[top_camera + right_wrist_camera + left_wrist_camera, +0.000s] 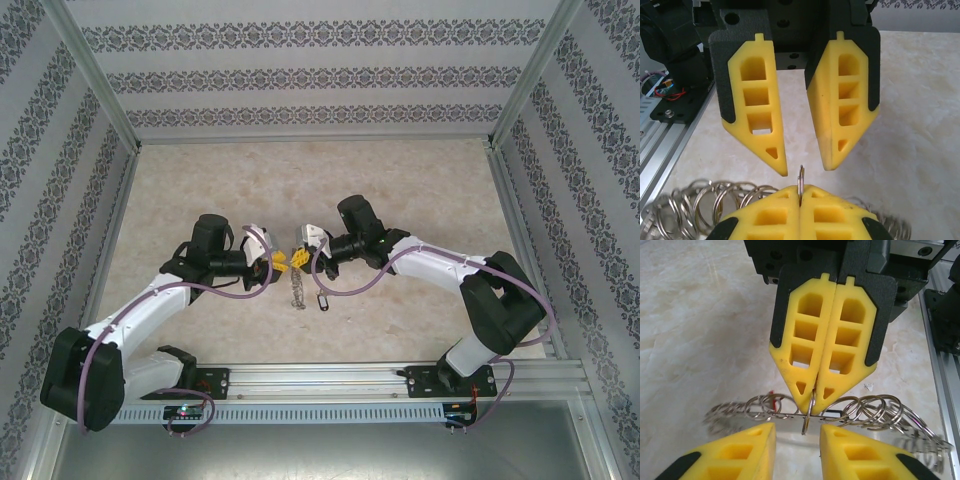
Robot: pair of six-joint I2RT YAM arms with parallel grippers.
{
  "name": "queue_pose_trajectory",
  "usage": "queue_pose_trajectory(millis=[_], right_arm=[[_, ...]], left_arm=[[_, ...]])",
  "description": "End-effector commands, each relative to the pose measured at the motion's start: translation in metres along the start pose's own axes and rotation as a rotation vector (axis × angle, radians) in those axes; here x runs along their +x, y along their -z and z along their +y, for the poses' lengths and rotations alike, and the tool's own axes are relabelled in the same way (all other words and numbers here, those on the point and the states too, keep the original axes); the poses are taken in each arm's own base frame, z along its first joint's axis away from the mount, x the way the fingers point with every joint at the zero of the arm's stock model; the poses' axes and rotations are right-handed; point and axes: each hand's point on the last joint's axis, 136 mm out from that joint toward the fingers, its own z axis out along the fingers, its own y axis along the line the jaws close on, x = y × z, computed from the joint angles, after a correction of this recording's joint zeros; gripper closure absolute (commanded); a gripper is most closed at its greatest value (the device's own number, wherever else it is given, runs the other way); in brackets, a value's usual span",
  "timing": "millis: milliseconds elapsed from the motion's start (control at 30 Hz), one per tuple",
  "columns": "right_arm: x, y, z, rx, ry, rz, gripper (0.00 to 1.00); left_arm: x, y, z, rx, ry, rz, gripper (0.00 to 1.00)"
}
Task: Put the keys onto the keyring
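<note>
At keyring (297,289) both grippers meet tip to tip. Right gripper (813,399) clamped tight on one upright ring (801,175) of keyring, other strung rings spreading to either side. Left gripper (805,170) jaws apart, fingertips straddling same ring, clear gap each side. Dark-tagged key (321,300) just beside keyring's near end, on right arm's side; attached or loose, cannot tell.

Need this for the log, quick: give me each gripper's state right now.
Left gripper: open, jaws apart, holding nothing.
Right gripper: shut, pinching one ring of the keyring.
</note>
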Motion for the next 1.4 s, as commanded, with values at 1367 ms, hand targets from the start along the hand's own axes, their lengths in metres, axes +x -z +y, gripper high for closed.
queue_pose_trajectory(millis=[1367], right_arm=[[-0.019, -0.003, 0.006, -0.054, 0.013, -0.07, 1.0]], left_arm=[[-0.013, -0.009, -0.01, 0.067, -0.1, -0.043, 0.86]])
